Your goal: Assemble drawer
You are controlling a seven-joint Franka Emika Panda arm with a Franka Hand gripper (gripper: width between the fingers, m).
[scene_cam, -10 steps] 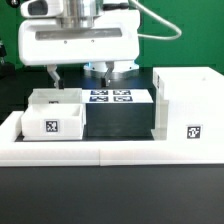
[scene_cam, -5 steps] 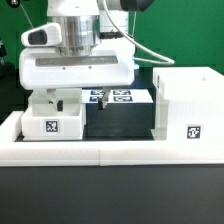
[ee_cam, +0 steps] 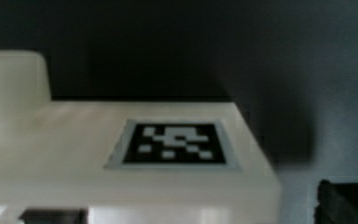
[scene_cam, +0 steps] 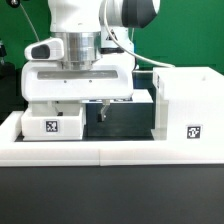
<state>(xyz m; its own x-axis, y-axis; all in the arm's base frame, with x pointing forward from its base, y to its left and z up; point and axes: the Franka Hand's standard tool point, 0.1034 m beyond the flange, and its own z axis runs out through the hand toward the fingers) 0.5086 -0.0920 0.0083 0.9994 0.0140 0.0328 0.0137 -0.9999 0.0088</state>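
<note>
A small open-top white box [scene_cam: 55, 120] with a square tag stands at the exterior view's left, behind the low border wall. The tall white housing [scene_cam: 188, 105] with its tag stands at the exterior view's right. My gripper [scene_cam: 80, 108] is low over the box's right side, jaws open. One dark finger [scene_cam: 100, 112] hangs just outside the box's right wall; the other shows just above the box's front wall. The wrist view is blurred and shows a white surface with one tag [ee_cam: 172, 142] close below and a dark finger [ee_cam: 350, 200]. The second small box shows partly, behind the front one.
The long low white border wall [scene_cam: 110, 152] runs along the front. The black tabletop [scene_cam: 125, 120] shows between box and housing. The marker board is hidden behind my gripper's white body.
My gripper has come down over the small box. Its body now covers the marker board that showed before. The box and housing have not moved.
</note>
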